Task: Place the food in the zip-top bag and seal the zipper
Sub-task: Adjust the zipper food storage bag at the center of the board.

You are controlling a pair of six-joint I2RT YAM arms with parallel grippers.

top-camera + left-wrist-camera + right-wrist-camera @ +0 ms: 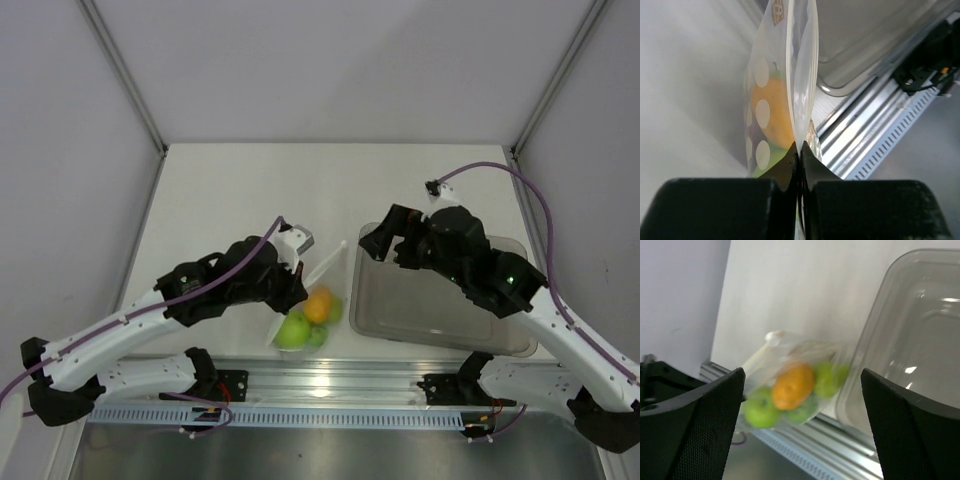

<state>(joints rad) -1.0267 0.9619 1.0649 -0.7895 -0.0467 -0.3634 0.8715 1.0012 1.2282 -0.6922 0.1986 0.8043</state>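
The zip-top bag [318,290] lies at the table's near edge, clear with pale dots, holding the small orange [318,304], a round green fruit [292,331] and more green fruit [336,310]. I cannot make out the eggplant. My left gripper [297,278] is shut on the bag's thin upper edge; in the left wrist view the jaws [800,150] pinch the plastic [801,75] beside the orange [775,117]. My right gripper [375,245] is wide open and empty, just right of the bag. The right wrist view shows the bag [790,352] between its fingers [715,405].
A rigid clear grey tub [500,330] sits to the right of the bag, under my right arm; it shows in the right wrist view [920,340]. A slotted aluminium rail [330,385] runs along the near edge. Grey walls enclose the table.
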